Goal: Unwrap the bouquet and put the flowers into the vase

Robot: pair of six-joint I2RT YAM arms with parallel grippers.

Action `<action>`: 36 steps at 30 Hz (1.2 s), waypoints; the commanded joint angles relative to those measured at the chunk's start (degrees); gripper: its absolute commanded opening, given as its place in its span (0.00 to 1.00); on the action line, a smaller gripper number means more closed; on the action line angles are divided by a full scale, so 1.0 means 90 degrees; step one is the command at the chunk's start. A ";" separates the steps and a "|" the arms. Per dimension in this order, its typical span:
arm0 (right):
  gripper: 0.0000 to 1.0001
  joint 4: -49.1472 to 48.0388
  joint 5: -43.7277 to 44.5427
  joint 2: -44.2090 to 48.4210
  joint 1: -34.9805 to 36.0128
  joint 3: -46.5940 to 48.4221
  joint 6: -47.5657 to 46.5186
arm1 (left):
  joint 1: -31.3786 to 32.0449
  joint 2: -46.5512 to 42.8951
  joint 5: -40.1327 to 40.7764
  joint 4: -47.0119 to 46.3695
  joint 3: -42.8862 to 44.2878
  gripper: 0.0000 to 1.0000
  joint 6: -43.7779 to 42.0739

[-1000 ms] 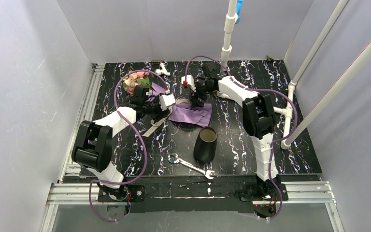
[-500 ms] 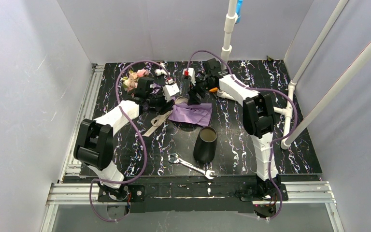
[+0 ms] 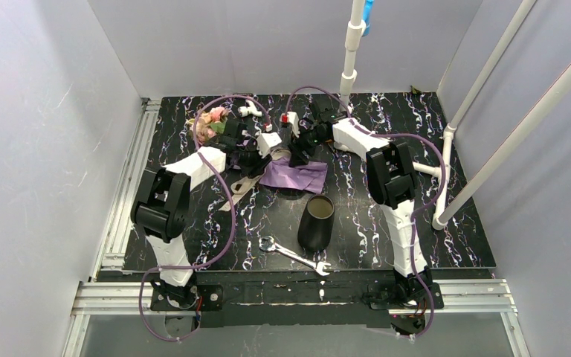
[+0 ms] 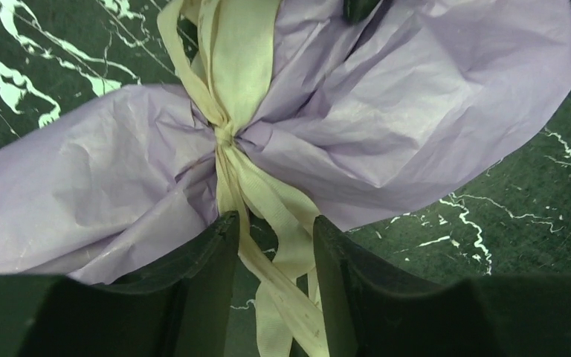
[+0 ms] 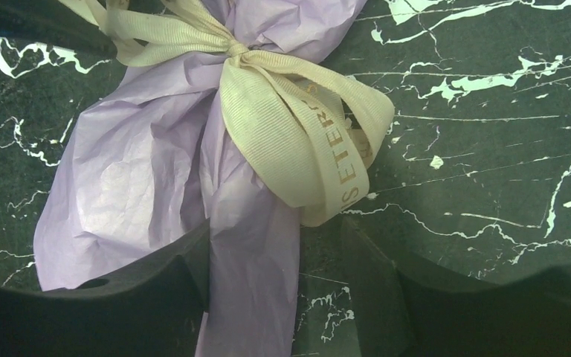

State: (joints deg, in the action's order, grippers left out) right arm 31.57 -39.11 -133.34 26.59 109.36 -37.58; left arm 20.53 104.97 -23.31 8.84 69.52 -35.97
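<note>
Ribbon (image 4: 249, 59) binds the bouquet (image 3: 297, 176) at the surface's (image 3: 416, 223) far middle. My left pincer (image 4: 273, 223) straddles its tails, narrowly parted; right pincer (image 5: 273, 230) gapes wide over the paper (image 5: 119, 186). I'd pinch one tail, pull straight.

Black marbled table (image 3: 357, 239) carries bouquet (image 3: 294, 177), vase (image 3: 317, 224) and wrench (image 3: 295, 255)

Purple-wrapped bouquet (image 3: 297, 176) lying flat, beige ribbon (image 5: 290, 134) knotted, flowers (image 3: 210, 123) at left end, black vase (image 3: 317, 223) upright nearby

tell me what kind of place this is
Probably a lab robot test cell, not a home: plain panel walls box in a black marbled tabletop, with an aluminium rail frame and white plastic pipes.
</note>
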 commanded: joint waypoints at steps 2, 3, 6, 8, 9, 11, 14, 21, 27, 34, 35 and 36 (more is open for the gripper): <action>0.58 0.0044 0.0389 -0.0204 -0.0034 0.0002 -0.0260 | -0.0006 -0.0022 0.0318 0.0592 0.0467 0.20 0.0152; 0.52 0.0032 0.0454 -0.0205 -0.0034 -0.0034 -0.0280 | -0.0013 -0.0072 0.0238 0.0676 0.0546 0.09 0.0244; 0.33 -0.0001 0.0621 -0.0227 -0.0025 -0.0084 -0.0339 | -0.0030 -0.0438 -0.0091 0.0619 0.0559 0.00 0.0561; 0.21 0.0010 0.0729 -0.0266 -0.0025 -0.0059 -0.0354 | -0.0042 -0.0590 -0.0134 0.0561 0.0591 0.00 0.0821; 0.16 0.0015 0.0770 -0.0288 -0.0025 -0.0051 -0.0354 | -0.0066 -0.0612 -0.0119 0.0591 0.0678 0.00 0.0955; 0.05 0.0028 0.0830 -0.0301 -0.0025 -0.0050 -0.0387 | -0.0148 -0.0616 -0.0089 0.0660 0.0857 0.00 0.1228; 0.01 0.0028 0.0899 -0.0292 -0.0025 -0.0077 -0.0440 | -0.0410 -0.0533 -0.0065 0.0771 0.1154 0.00 0.1672; 0.01 -0.0065 0.0944 -0.0235 -0.0025 -0.0174 -0.0371 | -0.0830 0.0040 0.0393 0.1012 0.1679 0.00 0.1789; 0.01 -0.0164 0.0662 -0.0216 0.0031 -0.0075 0.0064 | -0.0866 -0.0360 -0.0851 0.0853 0.1277 0.38 0.1125; 0.01 -0.0298 0.0647 -0.0175 0.0053 -0.0149 0.0397 | -0.0503 -0.1738 -0.1715 0.0176 -0.0165 0.40 -0.0029; 0.01 -0.0308 0.0645 -0.0175 0.0053 -0.0149 0.0419 | -0.0403 -0.1774 -0.1720 0.0222 -0.0268 0.39 -0.0186; 0.01 -0.0319 0.0652 -0.0175 0.0053 -0.0149 0.0426 | -0.0300 -0.1775 -0.1668 0.0251 -0.0363 0.38 -0.0313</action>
State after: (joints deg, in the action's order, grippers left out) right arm 28.80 -34.63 -133.64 27.14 108.95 -35.68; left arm 14.59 93.43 -33.56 12.14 68.97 -31.51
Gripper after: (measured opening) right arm 0.032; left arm 0.396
